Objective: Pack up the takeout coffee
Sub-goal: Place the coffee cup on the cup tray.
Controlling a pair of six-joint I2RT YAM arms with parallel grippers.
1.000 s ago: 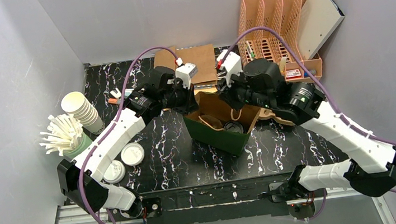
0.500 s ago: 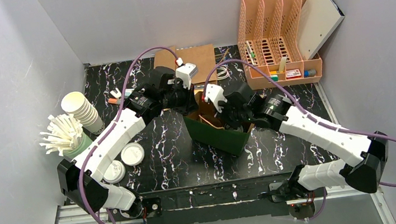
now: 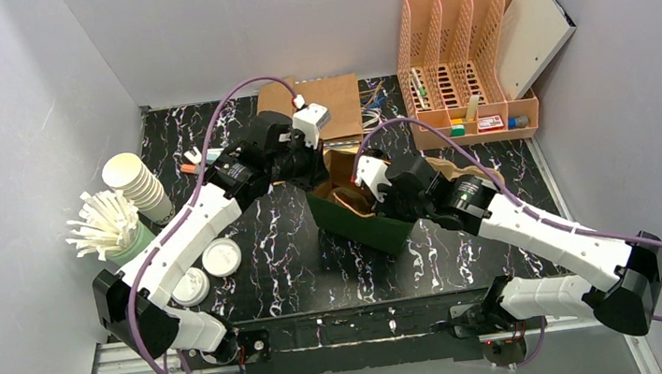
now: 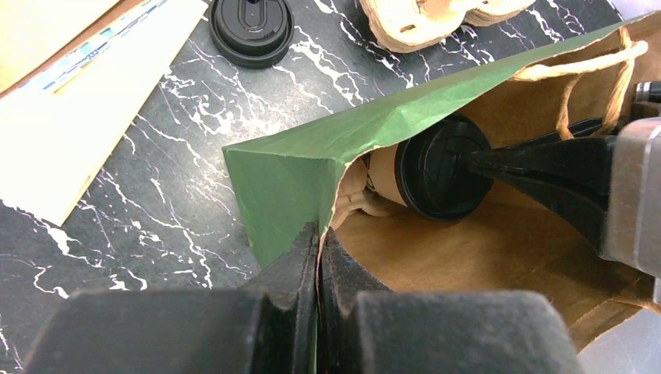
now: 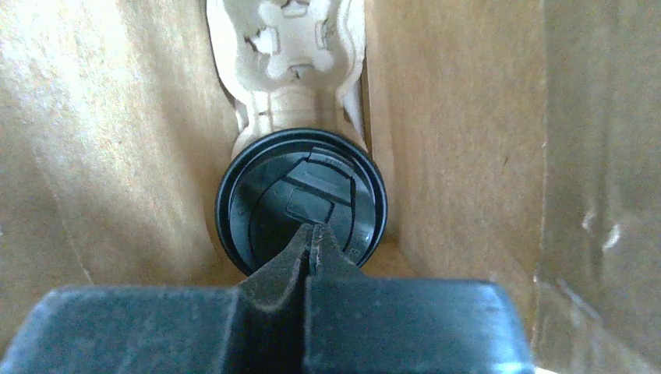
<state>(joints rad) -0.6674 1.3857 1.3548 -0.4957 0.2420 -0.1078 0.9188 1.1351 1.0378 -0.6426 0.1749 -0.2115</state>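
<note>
A green paper bag (image 3: 360,226) with a brown inside lies open on the black marble table. Inside it a coffee cup with a black lid (image 4: 440,167) stands upright in a pulp carrier (image 5: 288,47). My left gripper (image 3: 314,172) is shut on the bag's rim (image 4: 312,171) and holds the mouth open; in the left wrist view my left gripper (image 4: 318,234) pinches the paper. My right gripper (image 5: 312,234) is inside the bag, shut and empty. Its tips touch the cup's lid (image 5: 300,199).
A stack of paper cups (image 3: 139,185), a holder of stirrers (image 3: 106,227) and two white lids (image 3: 220,256) stand at the left. Cardboard sheets (image 3: 322,103) and a peach file organiser (image 3: 468,58) stand at the back. A loose black lid (image 4: 251,27) and spare carriers (image 4: 436,19) lie beyond the bag.
My right arm has come down from above the bag's far side and reached into the bag, up to the cup's lid. My left gripper has kept its hold on the rim.
</note>
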